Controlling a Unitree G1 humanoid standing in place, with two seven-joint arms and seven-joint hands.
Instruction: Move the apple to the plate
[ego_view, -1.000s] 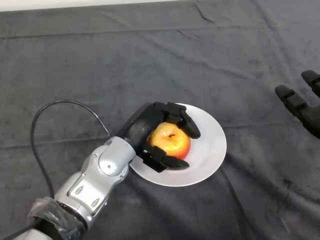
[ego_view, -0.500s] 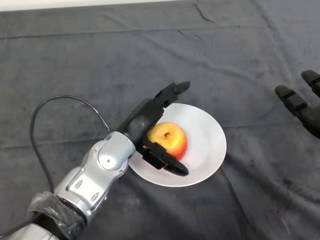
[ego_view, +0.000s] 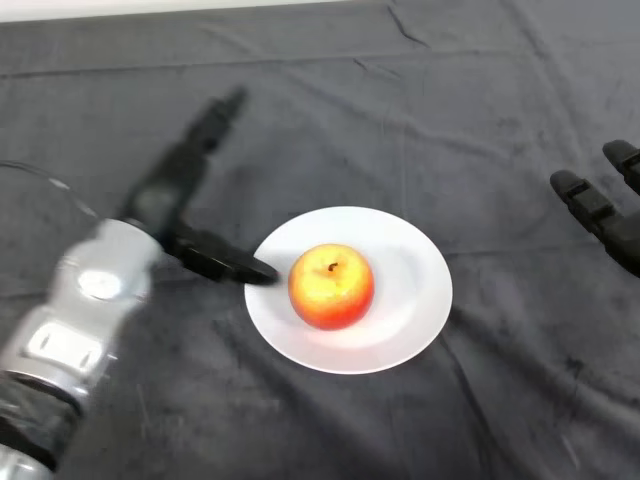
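A red and yellow apple (ego_view: 331, 286) stands upright on a white plate (ego_view: 410, 290) near the middle of the table, stem up. My left hand (ego_view: 170, 195) is open, its fingers straight and spread, over the dark cloth to the left of the plate. The thumb tip reaches near the plate's left rim; the fingers point up and away. The hand holds nothing and is apart from the apple.
A dark cloth (ego_view: 400, 120) covers the whole table. My black right hand is held still above the table at the right edge. The table's far edge runs along the top.
My hand opened and let go of the apple, then drew back to the left off the plate. The apple stays on the plate.
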